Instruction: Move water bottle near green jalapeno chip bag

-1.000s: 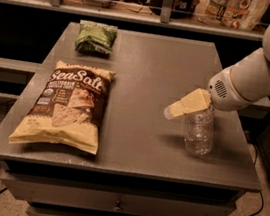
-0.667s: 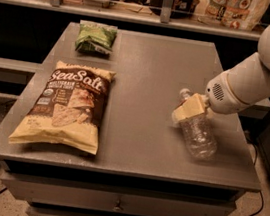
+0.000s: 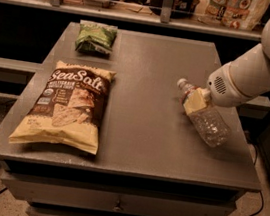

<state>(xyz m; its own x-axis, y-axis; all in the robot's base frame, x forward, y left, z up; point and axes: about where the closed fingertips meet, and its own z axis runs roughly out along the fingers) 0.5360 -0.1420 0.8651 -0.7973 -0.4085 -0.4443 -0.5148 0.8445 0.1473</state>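
Note:
The water bottle (image 3: 210, 125) is a clear crinkled bottle, tilted steeply over the right side of the grey table (image 3: 149, 77). Its white cap points up and to the left, and its base is low at the right. My gripper (image 3: 195, 101), with cream fingers on a white arm coming in from the right, is closed around the bottle just below the neck. The green jalapeno chip bag (image 3: 96, 38) lies flat at the table's far left corner, well away from the bottle and the gripper.
A large tan-and-brown "Sea Salt" chip bag (image 3: 67, 105) lies flat on the left front of the table. A shelf (image 3: 139, 14) with boxes and packets runs behind the table. Drawers sit below the table top, and cables lie on the floor at the left.
The bottle stood upright under the gripper. It has tipped over, with its cap swinging up and left, and the gripper has closed just below its neck.

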